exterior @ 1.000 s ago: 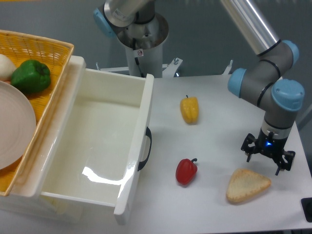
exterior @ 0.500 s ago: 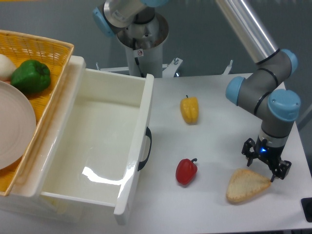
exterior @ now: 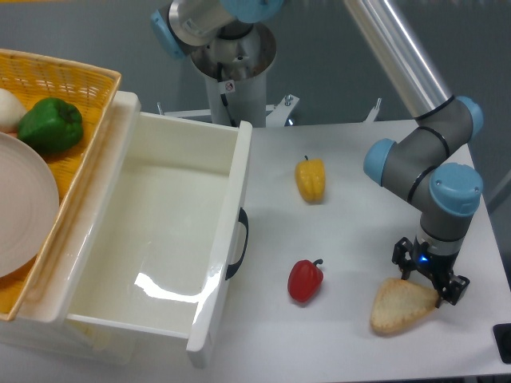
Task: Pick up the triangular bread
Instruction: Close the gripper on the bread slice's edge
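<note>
The jaws (exterior: 427, 279) hang low over the white counter (exterior: 359, 199), their dark fingers spread apart and straddling the far right corner of the triangular bread (exterior: 401, 306), which lies flat on the counter directly beneath and to the left of them. Whether the fingers touch the crust cannot be told. A red pepper (exterior: 305, 279) sits well to the left of the jaws, near the bread. A yellow pepper (exterior: 310, 179) lies farther back and left of them. Far to the left stands an open white drawer (exterior: 160, 239) with a dark handle, and beyond it a wicker basket (exterior: 80, 88) holding a green pepper (exterior: 51, 124) and a pale plate (exterior: 24, 215).
</note>
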